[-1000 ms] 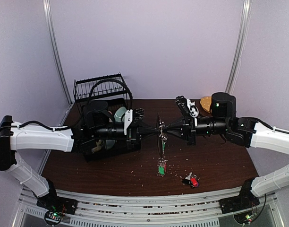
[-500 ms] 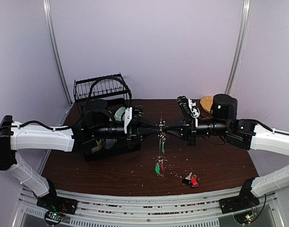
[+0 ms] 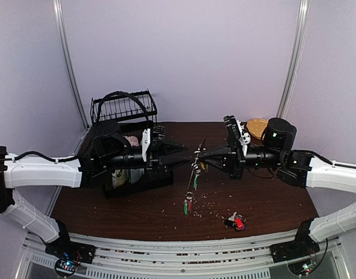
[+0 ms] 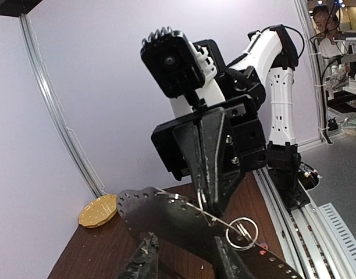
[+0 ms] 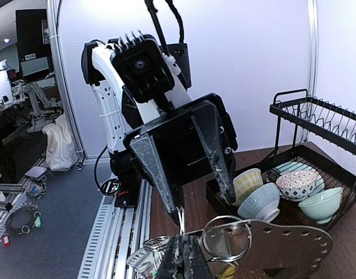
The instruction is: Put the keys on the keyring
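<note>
The keyring [image 3: 197, 153] hangs edge-on in mid-air above the table. My right gripper [image 3: 205, 153] is shut on its edge. In the right wrist view my shut gripper [image 5: 184, 256] pinches it beside a small split ring [image 5: 227, 238]. Keys with green and red tags [image 3: 188, 204] dangle below it. My left gripper [image 3: 179, 154] is open, just left of the keyring and not touching it. In the left wrist view its spread fingers [image 4: 144, 260] sit below the dark perforated keyring [image 4: 166, 212]. Keys with red and black tags [image 3: 235, 221] lie on the table.
A black dish rack [image 3: 127, 110] holding several bowls [image 5: 294, 186] stands at the back left, behind my left arm. A round tan plate [image 3: 256, 124] lies at the back right. Crumbs are scattered over the brown table [image 3: 137, 209].
My left gripper has opened, let go of the keyring and drawn back to the left. My right gripper still holds the keyring; the hanging keys have swung slightly left.
</note>
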You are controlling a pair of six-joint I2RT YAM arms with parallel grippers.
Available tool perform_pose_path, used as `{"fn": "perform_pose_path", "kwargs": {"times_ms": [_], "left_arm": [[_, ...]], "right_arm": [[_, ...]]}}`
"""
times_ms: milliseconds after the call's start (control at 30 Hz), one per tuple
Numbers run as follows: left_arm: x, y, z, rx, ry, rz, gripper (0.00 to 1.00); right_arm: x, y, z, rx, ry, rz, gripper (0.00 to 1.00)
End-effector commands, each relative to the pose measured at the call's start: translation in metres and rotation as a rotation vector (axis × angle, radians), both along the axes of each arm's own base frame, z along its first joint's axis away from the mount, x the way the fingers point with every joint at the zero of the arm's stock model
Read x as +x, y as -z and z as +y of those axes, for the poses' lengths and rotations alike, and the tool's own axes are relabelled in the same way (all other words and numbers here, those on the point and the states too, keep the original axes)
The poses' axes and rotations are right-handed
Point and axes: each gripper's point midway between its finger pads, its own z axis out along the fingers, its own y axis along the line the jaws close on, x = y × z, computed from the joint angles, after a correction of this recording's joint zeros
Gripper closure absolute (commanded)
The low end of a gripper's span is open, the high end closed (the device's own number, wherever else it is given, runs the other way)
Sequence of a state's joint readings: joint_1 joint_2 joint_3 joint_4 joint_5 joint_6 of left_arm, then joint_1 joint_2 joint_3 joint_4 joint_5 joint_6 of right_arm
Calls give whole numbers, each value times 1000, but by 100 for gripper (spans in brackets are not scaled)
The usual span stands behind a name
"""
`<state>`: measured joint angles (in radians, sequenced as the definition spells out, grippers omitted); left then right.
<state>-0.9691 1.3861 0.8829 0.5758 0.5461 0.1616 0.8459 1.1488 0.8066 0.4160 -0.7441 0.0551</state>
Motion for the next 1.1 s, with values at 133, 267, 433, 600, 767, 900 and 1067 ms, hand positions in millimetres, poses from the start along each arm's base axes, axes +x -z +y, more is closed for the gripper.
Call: {"fn": "perform_pose_path", "kwargs": {"times_ms": [133, 267, 433, 600, 767, 900, 1067], "left_arm": [[-16, -24, -1, -77, 117, 6, 74], [-21, -18, -2, -54, 155, 6, 71], [-17, -18, -4, -58, 134, 29, 84], [-7, -20, -7, -62, 91, 48, 90], [-1, -20, -8, -65, 55, 56, 93], [0, -22, -7, -76, 39, 54, 99], [4, -20, -5, -72, 10, 61, 100]], "right_arm": [[-5, -14, 6, 67, -56, -24, 100], [-5, -16, 6, 73, -54, -28, 100], [-6, -17, 6, 75, -62, -27, 100], [-6, -15, 6, 71, -64, -23, 100], [-6, -14, 8, 72, -71, -21, 100], [-4, -9, 11, 61, -74, -8, 100], [-3, 1, 14, 26, -88, 5, 100]]}}
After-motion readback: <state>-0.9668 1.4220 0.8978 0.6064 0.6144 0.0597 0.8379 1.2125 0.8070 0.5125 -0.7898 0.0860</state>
